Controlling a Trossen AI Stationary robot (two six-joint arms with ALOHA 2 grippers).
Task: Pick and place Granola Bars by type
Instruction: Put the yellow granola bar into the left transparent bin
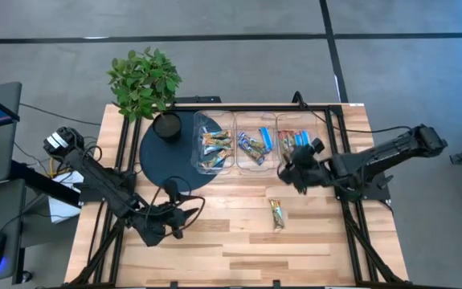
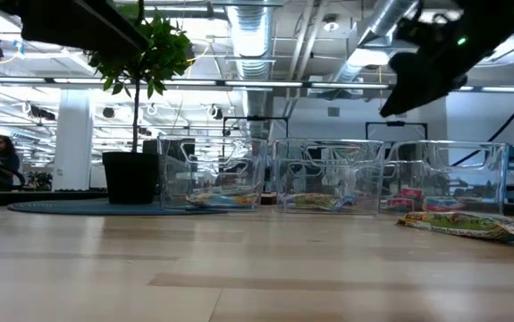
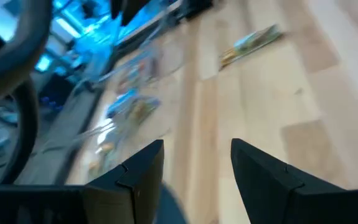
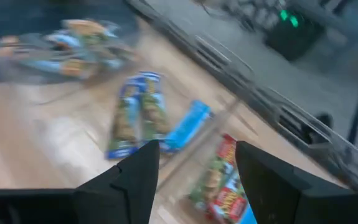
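Three clear bins stand in a row at the table's far middle. The left bin [image 1: 214, 146] holds green-tan granola bars, the middle bin [image 1: 252, 147] blue ones [image 4: 138, 115], and the right bin [image 1: 293, 138] red-orange and blue ones [image 4: 223, 186]. One green-tan bar [image 1: 276, 213] lies flat on the bare wood in front of the bins, also in the low view [image 2: 467, 224] and the left wrist view [image 3: 251, 43]. My right gripper [image 1: 288, 172] hovers open and empty over the right bin's near edge [image 4: 197, 155]. My left gripper [image 1: 178, 218] hangs open and empty above the table's near left [image 3: 197, 155].
A potted plant [image 1: 144, 80] stands on a dark round mat [image 1: 162, 156] at the far left, next to the left bin. Bare wood [image 1: 239, 249] stretches across the near half of the table. A black frame rail [image 1: 255, 106] runs behind the bins.
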